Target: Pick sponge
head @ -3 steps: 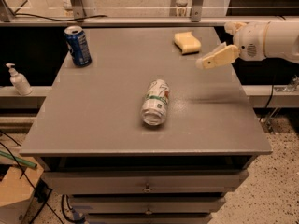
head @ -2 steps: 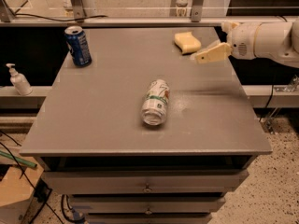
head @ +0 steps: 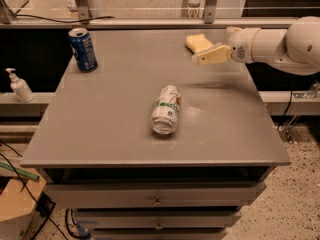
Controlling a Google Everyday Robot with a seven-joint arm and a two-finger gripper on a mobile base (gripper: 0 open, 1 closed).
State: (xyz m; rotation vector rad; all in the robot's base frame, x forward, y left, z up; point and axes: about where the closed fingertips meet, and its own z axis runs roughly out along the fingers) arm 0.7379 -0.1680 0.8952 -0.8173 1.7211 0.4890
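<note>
The sponge (head: 198,42), a small pale-yellow block, lies near the far right edge of the grey table (head: 115,104). My gripper (head: 200,59), with cream-yellow fingers on a white arm (head: 280,44) reaching in from the right, hovers just in front of the sponge and slightly above it. The fingers point left and partly overlap the sponge's near edge in the view. Nothing is held.
A blue drink can (head: 83,49) stands upright at the far left of the table. A white and green can (head: 166,109) lies on its side in the middle. A soap dispenser (head: 19,86) stands on a ledge to the left. Drawers sit below the tabletop.
My gripper has moved left and toward the back of the table, closing in on the sponge. The cans and sponge have not moved.
</note>
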